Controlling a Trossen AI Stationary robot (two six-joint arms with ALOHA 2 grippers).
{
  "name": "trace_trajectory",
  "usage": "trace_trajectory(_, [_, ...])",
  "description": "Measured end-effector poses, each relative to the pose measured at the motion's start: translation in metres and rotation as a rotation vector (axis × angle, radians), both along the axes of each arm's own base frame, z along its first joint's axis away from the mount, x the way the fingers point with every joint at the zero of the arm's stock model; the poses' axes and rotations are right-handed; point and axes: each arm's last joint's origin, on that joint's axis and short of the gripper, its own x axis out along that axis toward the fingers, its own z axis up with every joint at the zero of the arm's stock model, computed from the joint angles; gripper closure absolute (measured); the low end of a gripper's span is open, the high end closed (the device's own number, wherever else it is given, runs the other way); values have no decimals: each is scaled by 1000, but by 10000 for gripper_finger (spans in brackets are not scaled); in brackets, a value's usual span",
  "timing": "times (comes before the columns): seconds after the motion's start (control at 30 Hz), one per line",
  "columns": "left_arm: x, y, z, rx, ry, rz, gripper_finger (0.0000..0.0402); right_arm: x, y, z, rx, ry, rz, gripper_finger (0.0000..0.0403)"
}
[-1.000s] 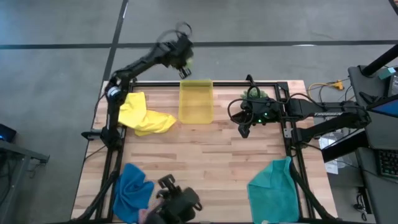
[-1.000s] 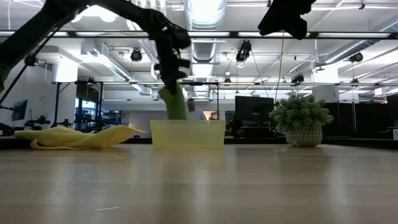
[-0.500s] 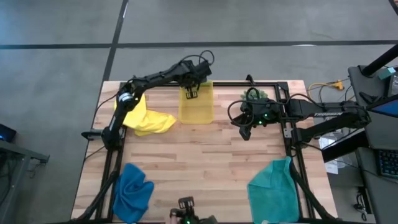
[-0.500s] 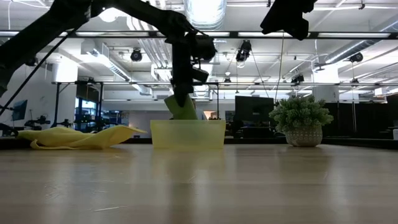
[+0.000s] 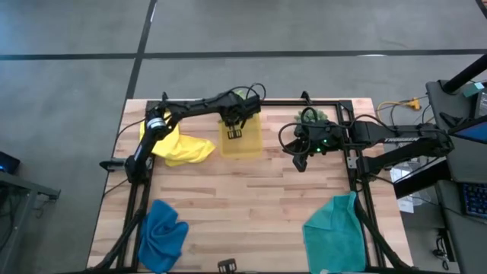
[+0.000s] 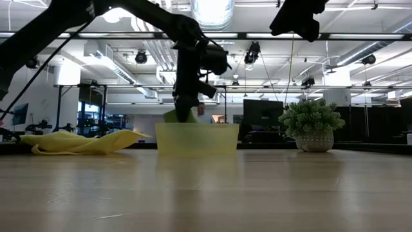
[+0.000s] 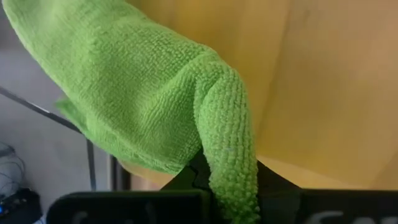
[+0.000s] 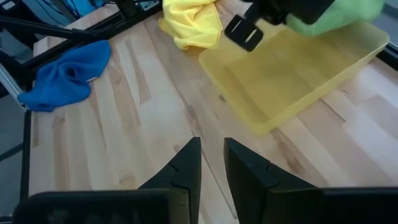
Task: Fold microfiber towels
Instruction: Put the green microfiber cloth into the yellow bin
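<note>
Towels sit around a wooden table point(image 5: 251, 198) when seen from above: a yellow towel point(image 5: 179, 144) crumpled at the far left, a royal blue towel point(image 5: 163, 232) bunched at the near left corner, and a teal towel point(image 5: 335, 228) spread at the near right corner. The left arm reaches across the far edge, and the left gripper point(image 5: 234, 122) hangs over the translucent yellow-green bin point(image 5: 242, 141) at the far middle, with a bit of lime green towel point(image 5: 242, 95) showing at the bin's far end. The right gripper point(image 5: 298, 158) waits over the far right of the table, just beside a small green plant point(image 5: 319, 116).

From table height, the left gripper point(image 6: 185, 109) points down into the bin point(image 6: 196, 139), and a sliver of the lime green towel point(image 6: 172, 116) peeks over the rim. The yellow towel point(image 6: 77, 142) lies flat to the left; the plant point(image 6: 312, 124) stands in its pot to the right.

Past the left wrist, the lime green towel point(image 7: 155, 99) is pinched between the closed fingers, a fold of it pulled down into the grip, with the bin's yellow wall point(image 7: 323, 87) right behind it.

Past the right wrist, the right gripper point(image 8: 211, 158) hovers above bare wood with its fingers point(image 8: 186, 163) a narrow gap apart, gripping nothing. Beyond it lie the bin point(image 8: 292, 71), the lime green towel point(image 8: 339, 15) at its end, the yellow towel point(image 8: 193, 22) and the royal blue towel point(image 8: 68, 71).
</note>
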Motion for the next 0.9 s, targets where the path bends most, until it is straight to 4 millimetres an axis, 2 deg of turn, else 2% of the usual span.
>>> trace_trajectory(0.13, [-2,-7,-9,-40,-3,52,400,0,0,-2,0,5,0,339])
trace_trajectory(0.23, [-3,-12,-7,-47,2,87,400,0,0,-2,1,7,0,339])
trace_trajectory(0.57, [-17,-17,44,38,-113,127,400,5,1,-9,-18,-37,14,339])
trace_trajectory(0.7, [-19,-18,51,42,-146,139,400,25,-6,-36,-58,-128,17,339])
trace_trajectory(0.9, [-23,-25,50,14,-110,174,400,51,-40,-87,60,-134,-29,339])
